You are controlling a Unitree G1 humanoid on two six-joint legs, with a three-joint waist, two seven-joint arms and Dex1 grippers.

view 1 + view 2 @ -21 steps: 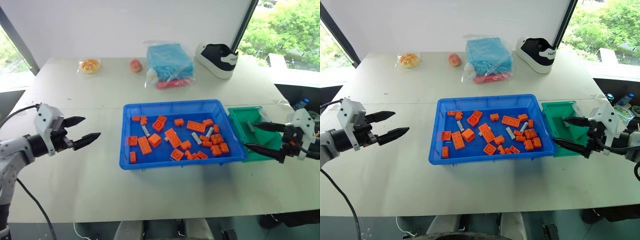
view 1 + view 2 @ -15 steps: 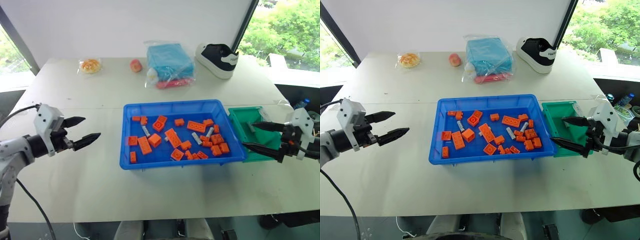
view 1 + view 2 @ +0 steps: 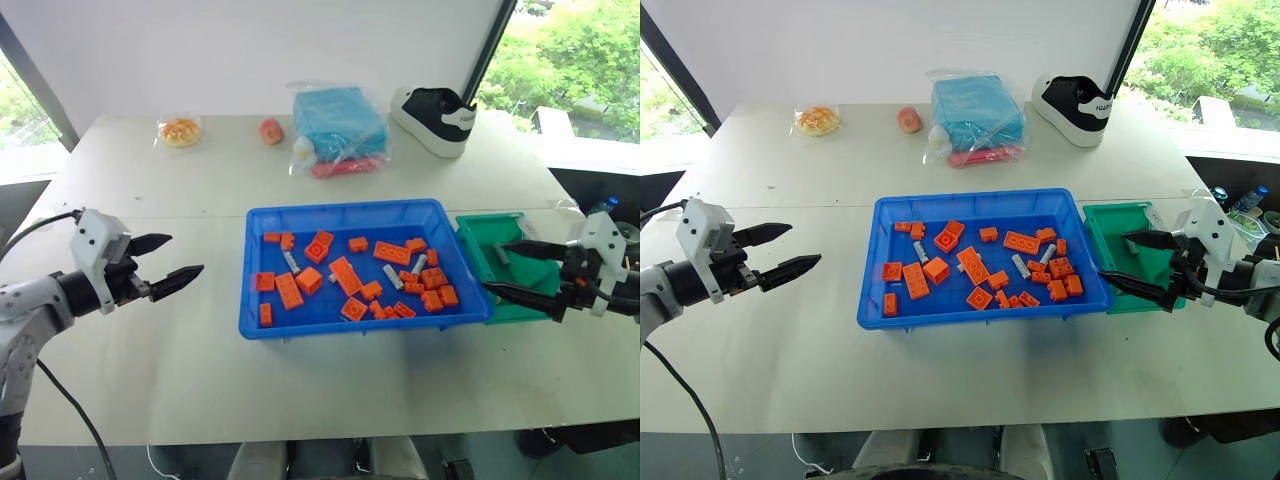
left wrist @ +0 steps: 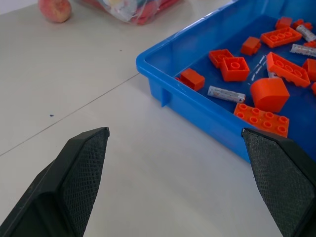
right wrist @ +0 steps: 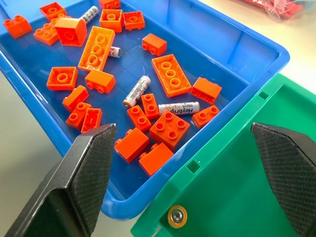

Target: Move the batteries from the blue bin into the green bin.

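Several batteries lie among orange bricks in the blue bin, touching the green bin. Both end effectors, left and right, gape empty over bare table.

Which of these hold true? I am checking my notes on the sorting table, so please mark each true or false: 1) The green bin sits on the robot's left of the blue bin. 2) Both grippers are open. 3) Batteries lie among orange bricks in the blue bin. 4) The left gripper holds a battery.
1) False: the green bin stands against the blue bin on the robot's right.
2) True: the left gripper and the right gripper both stand open.
3) True: batteries lie among the orange bricks.
4) False: the left gripper is empty, over bare table beside the blue bin.
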